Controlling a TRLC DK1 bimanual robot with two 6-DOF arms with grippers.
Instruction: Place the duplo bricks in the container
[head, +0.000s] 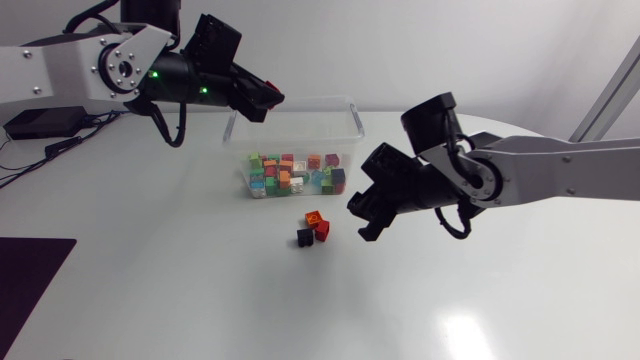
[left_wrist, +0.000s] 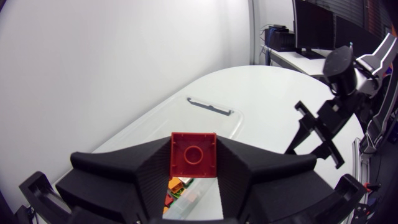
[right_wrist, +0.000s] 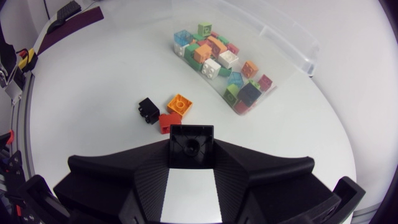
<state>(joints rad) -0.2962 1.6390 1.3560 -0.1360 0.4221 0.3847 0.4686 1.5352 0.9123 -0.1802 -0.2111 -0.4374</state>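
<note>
A clear plastic container (head: 345, 112) at the table's back middle holds several coloured duplo bricks. My left gripper (head: 266, 99) hangs over its left rim, shut on a red brick (left_wrist: 193, 154); the container (left_wrist: 214, 111) lies below and ahead of it. My right gripper (head: 364, 218) hovers just right of three loose bricks on the table, shut on a black brick (right_wrist: 191, 144). The loose ones are an orange brick (right_wrist: 180, 104), a red brick (right_wrist: 168, 122) and a black brick (right_wrist: 148, 110), ahead of the right gripper (right_wrist: 191, 138).
A dark mat (head: 28, 275) lies at the table's front left corner. The container's wall (right_wrist: 292, 46) stands beyond the loose bricks. My right arm (left_wrist: 329, 118) shows across the table in the left wrist view.
</note>
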